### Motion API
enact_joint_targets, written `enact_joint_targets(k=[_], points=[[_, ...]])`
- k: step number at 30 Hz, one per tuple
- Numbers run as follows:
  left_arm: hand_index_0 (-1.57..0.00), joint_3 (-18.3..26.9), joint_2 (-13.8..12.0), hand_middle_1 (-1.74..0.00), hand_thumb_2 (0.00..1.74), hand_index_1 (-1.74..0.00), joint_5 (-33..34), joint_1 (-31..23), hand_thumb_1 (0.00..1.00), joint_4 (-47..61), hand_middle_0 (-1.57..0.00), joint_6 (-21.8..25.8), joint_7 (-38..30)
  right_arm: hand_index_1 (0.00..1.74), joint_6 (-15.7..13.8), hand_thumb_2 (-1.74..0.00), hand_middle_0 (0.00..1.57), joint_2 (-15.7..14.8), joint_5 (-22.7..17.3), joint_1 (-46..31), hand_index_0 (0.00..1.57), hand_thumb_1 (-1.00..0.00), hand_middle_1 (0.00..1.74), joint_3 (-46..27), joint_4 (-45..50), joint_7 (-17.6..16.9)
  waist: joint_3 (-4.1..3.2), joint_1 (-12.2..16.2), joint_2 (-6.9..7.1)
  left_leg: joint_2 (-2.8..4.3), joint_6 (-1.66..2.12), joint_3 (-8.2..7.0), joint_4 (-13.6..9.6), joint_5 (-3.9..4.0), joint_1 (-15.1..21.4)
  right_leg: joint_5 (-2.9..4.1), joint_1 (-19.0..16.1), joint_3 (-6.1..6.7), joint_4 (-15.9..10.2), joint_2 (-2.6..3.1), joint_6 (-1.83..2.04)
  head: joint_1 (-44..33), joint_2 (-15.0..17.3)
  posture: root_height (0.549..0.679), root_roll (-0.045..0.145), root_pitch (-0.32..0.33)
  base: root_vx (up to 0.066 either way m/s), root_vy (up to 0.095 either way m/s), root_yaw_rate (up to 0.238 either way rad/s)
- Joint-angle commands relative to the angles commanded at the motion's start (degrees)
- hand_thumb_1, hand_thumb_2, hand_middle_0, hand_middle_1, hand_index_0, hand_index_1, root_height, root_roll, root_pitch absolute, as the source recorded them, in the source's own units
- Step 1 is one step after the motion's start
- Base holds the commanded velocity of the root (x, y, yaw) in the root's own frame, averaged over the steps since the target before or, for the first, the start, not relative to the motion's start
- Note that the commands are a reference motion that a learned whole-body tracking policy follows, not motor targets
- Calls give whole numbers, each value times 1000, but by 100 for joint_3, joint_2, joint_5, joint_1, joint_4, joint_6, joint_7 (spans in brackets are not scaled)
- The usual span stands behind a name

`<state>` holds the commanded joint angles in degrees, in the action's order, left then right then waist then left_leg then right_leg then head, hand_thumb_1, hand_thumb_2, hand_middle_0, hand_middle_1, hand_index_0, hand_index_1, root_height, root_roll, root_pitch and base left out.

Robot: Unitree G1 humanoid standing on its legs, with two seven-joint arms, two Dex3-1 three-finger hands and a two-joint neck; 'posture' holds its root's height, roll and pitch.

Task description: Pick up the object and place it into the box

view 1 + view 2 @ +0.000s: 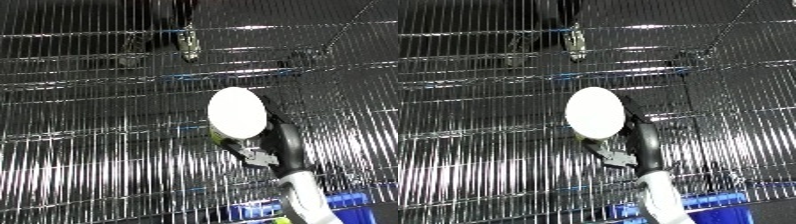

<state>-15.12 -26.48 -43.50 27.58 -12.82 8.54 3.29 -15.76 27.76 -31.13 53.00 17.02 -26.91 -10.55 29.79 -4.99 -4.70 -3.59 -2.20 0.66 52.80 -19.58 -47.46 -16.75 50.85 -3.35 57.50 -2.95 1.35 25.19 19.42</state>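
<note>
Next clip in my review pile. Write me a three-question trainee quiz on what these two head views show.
1. True or false: the white oval object is lying on the wire mesh with no hand near it.
2. Which robot hand is in view? A) left B) right C) both
3. Fill in: low in the view, beside the white forearm, something ____ in colour shows through the mesh.

Key
1. False: the right robot hand holds it up, with its black fingers curled behind it.
2. B: one arm comes in from the lower right; the left robot hand shows in neither view.
3. Blue: a blue object; what it is cannot be told.
</note>
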Motion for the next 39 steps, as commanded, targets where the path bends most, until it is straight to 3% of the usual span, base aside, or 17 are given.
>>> enact_joint_targets(k=[2,13,20,27,34,39], points=[[-1570,11,2,-1740,1740,-1740,2,-18,1000,4,-1570,2,10,1392,20,-1392,1256,-3,10,-28,1256,-800,1392,-13,8,-17,0,12,4,4,2,-5,-18,0,26,5,-25,2,-24,4,-3,6,-1,596,36,222,1,-4,-1],[-1570,170,8,-1740,1740,-1740,132,-380,1000,114,-1570,154,13,1392,-103,-1392,1256,-26,241,-721,1256,-800,1392,-275,709,-280,0,184,104,48,11,-67,-274,-3,424,83,-398,52,-358,70,0,49,-62,607,38,204,-8,-11,-65],[-1570,458,-18,-1740,1740,-1740,242,-810,1000,288,-1570,211,73,1392,-284,-1392,1256,-124,626,-1661,1256,-800,1392,-642,1766,-565,0,435,217,129,16,-140,-387,-74,811,128,-781,132,-577,122,10,377,1,616,41,172,2,-4,-169],[-1570,738,20,-1740,1740,-1740,266,-1137,1000,498,-1570,213,56,1392,-368,-1392,1256,-169,963,-2531,1256,-800,1392,-1044,2596,-823,0,758,288,231,-7,-270,-460,-163,1129,148,-1102,263,-771,220,15,1217,66,622,46,147,7,46,-238],[-1570,801,125,-1740,1740,-1740,260,-1337,1000,580,-1570,333,41,1392,-442,-1392,1256,-8,827,-3184,1256,-800,1392,-1471,2862,-801,0,1072,295,311,-10,-444,-513,-247,1412,156,-1338,425,-898,272,10,1888,48,627,56,126,3,93,-214],[-1570,819,243,-1740,1740,-1740,214,-1463,1000,566,-1570,504,20,1392,-615,-1392,1256,111,650,-3681,1256,-800,1392,-1849,2947,-756,0,1301,227,336,-13,-584,-613,-280,1640,123,-1470,547,-942,298,4,2226,47,629,64,115,10,123,-187]])
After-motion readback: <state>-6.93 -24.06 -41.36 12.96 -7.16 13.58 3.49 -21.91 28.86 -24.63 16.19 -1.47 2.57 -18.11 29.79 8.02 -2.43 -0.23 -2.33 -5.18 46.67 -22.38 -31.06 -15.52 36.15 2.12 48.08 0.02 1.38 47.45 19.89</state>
